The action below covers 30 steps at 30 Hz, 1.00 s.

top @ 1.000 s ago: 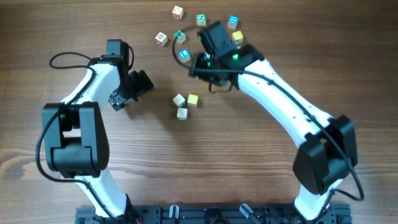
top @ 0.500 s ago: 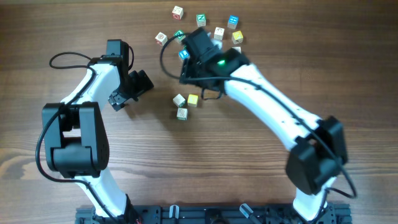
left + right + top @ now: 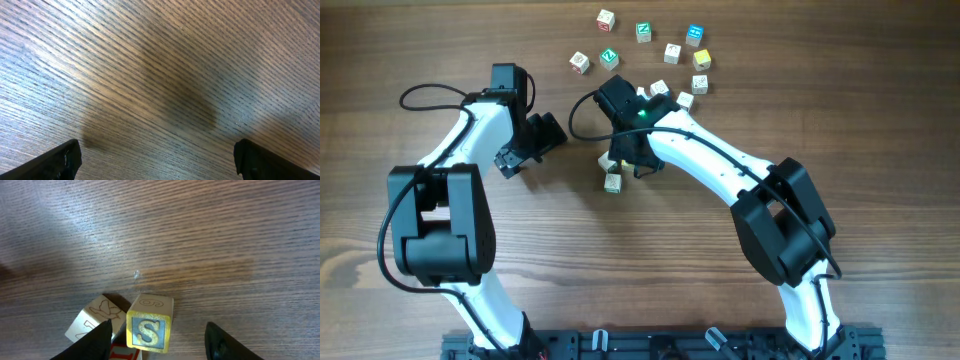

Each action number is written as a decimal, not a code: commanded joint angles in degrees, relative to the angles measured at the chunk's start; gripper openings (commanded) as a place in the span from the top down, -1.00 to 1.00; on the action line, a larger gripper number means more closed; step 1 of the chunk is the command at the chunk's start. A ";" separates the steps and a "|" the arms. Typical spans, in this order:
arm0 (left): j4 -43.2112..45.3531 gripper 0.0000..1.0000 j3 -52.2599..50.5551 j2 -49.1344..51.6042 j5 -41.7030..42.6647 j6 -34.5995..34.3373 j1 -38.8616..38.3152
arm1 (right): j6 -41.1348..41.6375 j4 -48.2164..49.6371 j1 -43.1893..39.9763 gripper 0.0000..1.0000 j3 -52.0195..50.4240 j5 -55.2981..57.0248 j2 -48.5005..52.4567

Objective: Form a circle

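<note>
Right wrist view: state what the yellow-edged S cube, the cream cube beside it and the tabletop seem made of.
Small yellow-edged cube with a blue S face: likely painted wood; its pale top shows an engraved mark. Cream cube with a line drawing: likely bare wood, matte. Brown tabletop: wood or wood-look laminate; streaky grain, faint sheen.

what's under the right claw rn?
Wrist view: a yellow S cube, a cream cube beside it on its left, a red-lettered cube's edge. Overhead, the right arm hides most of the yellow cube.
</note>
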 commanded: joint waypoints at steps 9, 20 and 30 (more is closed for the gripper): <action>0.13 -1.00 -0.31 0.66 -0.57 -0.33 0.15 | 0.61 2.69 -0.13 -0.04 -0.20 2.23 3.89; 0.13 -1.00 -0.31 0.66 -0.57 -0.33 0.15 | 7.85 2.27 -0.13 0.30 -0.20 2.51 3.89; 0.13 -1.00 -0.31 0.66 -0.57 -0.33 0.15 | 12.81 2.49 -0.13 0.31 -0.20 2.14 3.89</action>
